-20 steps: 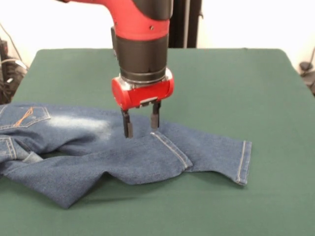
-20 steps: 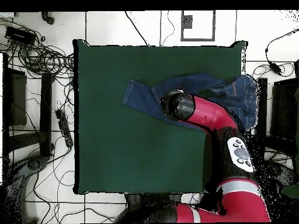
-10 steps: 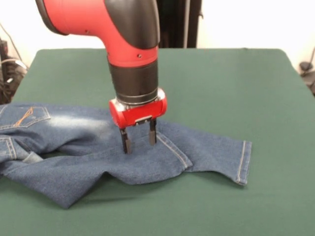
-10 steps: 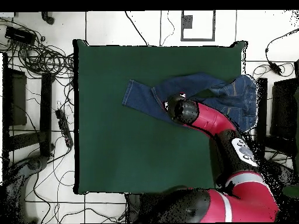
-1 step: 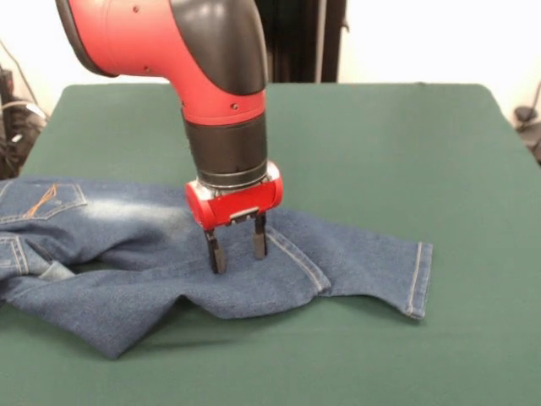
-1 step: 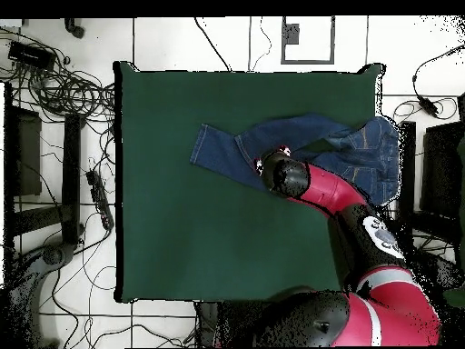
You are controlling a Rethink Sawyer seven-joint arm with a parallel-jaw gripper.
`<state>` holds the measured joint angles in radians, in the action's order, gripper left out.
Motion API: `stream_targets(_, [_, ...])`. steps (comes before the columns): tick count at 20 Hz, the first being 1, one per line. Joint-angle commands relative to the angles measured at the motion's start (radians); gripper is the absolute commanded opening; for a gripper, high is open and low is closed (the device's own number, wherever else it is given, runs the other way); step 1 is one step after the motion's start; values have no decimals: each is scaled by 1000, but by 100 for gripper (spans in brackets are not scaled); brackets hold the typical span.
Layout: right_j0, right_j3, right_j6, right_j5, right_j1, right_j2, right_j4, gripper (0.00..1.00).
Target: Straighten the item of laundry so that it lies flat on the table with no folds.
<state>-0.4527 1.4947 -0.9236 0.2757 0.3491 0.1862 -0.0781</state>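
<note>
Here arm (image 5: 221, 101) vertical, jaws parted, tips seemingly touching jeans (image 5: 135, 254) leg.

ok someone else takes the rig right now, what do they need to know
Gripper: open, fingertips down at the jeans, nothing pinched.
Jeans: on the table; in the front view, waist end at the left edge, one leg crossing over the other, hem at the right.
Done: nothing flat so far.
Left: grip the top leg, pull it off the other, smooth out the folds at the crossing.
</note>
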Motion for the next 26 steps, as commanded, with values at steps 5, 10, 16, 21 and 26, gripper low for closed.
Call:
stream_targets(5, [56,-18,-103,-34,-106,108,-73,100])
stream_targets(10, [57,-24,-100,-21,-102,118,-70,100])
stream_targets(16, [69,-44,-108,-7,-106,106,-71,0])
stream_targets(21, [73,-51,-115,-17,-108,104,-80,0])
stream_targets(26, [67,-46,-116,-25,-103,113,-80,0])
